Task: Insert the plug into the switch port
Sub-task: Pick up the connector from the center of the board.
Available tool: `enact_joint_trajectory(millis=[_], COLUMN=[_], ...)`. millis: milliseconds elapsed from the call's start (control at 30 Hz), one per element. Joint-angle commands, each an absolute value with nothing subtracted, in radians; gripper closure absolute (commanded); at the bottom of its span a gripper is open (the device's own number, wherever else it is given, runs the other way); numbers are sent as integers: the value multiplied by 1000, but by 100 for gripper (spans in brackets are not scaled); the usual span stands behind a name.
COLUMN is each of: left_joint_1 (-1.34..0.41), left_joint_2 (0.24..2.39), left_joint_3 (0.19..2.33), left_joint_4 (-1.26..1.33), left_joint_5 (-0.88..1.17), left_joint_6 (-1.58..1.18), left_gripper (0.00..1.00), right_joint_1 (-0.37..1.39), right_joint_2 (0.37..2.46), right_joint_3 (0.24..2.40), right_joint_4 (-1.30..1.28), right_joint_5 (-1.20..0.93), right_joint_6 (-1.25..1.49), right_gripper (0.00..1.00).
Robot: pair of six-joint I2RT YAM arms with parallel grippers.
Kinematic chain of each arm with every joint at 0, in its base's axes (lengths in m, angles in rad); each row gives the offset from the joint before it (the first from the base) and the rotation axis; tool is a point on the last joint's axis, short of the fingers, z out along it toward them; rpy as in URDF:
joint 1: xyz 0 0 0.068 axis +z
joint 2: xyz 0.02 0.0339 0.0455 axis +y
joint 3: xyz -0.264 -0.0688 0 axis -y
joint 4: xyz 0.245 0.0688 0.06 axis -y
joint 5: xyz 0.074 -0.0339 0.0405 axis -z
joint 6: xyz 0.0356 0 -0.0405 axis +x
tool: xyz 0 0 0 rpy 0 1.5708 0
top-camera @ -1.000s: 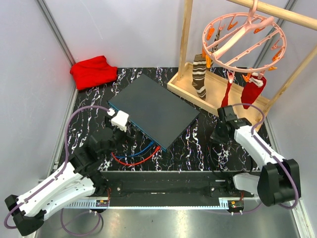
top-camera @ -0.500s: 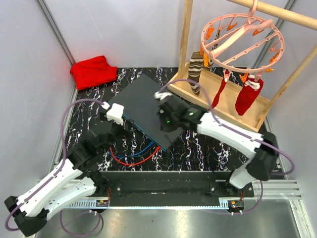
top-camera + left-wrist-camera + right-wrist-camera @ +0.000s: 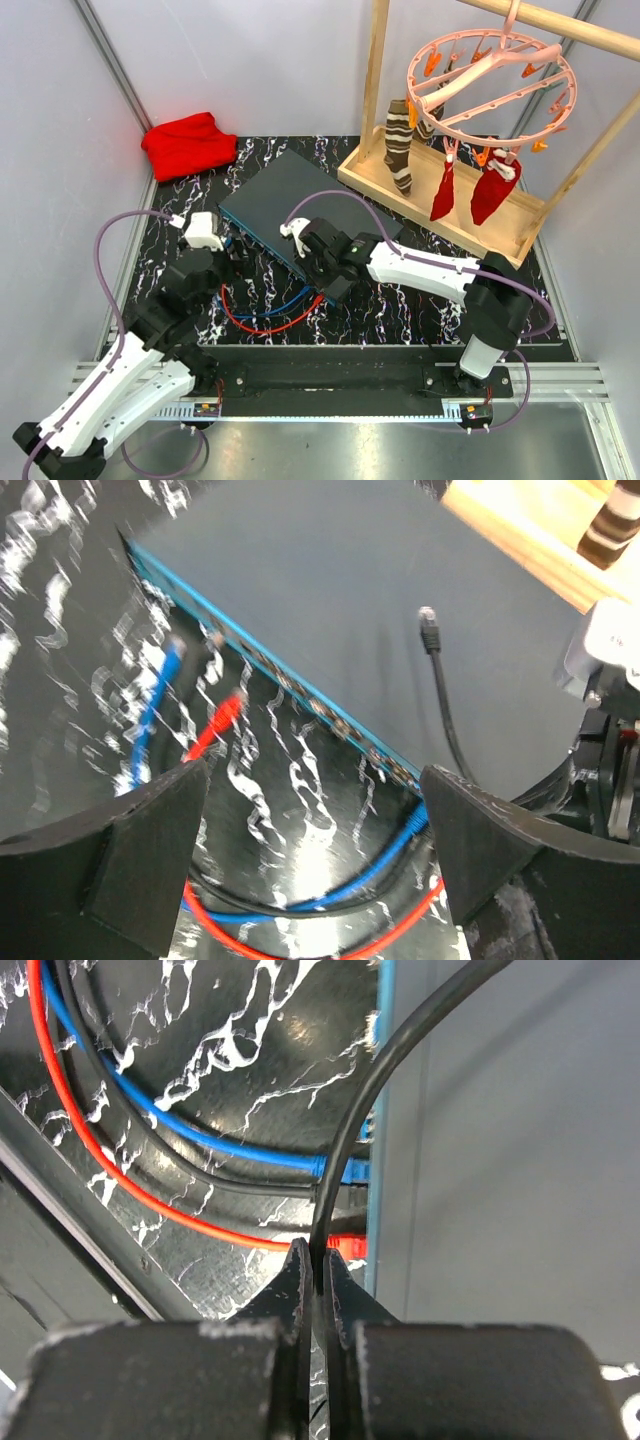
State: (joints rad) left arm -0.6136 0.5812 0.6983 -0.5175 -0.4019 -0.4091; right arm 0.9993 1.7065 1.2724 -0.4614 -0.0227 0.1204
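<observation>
The switch (image 3: 312, 212), a flat dark grey box with a teal front edge (image 3: 300, 695), lies slantwise mid-table. Above its top rises a black cable ending in a loose clear plug (image 3: 428, 617). My right gripper (image 3: 322, 1260) is shut on that black cable (image 3: 345, 1130) at the switch's near right corner (image 3: 333, 285), some way back from the plug. A red plug (image 3: 345, 1245) and a blue plug (image 3: 348, 1170) sit against the front edge beside it. My left gripper (image 3: 312, 780) hangs open and empty over the table before the front edge (image 3: 238, 265). Loose blue (image 3: 176, 652) and red (image 3: 230, 705) plugs lie near the sockets.
Blue, red and black cables (image 3: 265, 318) loop on the marbled table in front of the switch. A red cloth (image 3: 188, 143) lies at the back left. A wooden tray (image 3: 440, 195) and frame at the back right carry a pink peg hanger (image 3: 490, 75) with hanging socks.
My right arm swung from the table's right side across to the switch's near corner, where it now pinches the black cable. The left arm drew back to the left. The hanger sways.
</observation>
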Motion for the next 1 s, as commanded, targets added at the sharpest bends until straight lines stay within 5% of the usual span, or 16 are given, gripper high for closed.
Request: enact_joint_trajectory(millis=[0,567,967], left_joint_1=[-603,-529,-528], left_joint_2=[584,1170,1353], left_joint_3=[628,818,897], left_joint_4=[-358,-141,-141], left_joint_5=[-316,-31,74], left_joint_6=[-570,-563,-549], left_gripper=[11,26,38], right_joint_1=[999,999,999], right_joint_2=[1652,1551,1537], right_joint_3=[1200,999,969], right_joint_4=[-309,-143,-123], right_joint_5=[-98,-115,-98], right_joint_6=[78,110,109], right_gripper=[100,100,100])
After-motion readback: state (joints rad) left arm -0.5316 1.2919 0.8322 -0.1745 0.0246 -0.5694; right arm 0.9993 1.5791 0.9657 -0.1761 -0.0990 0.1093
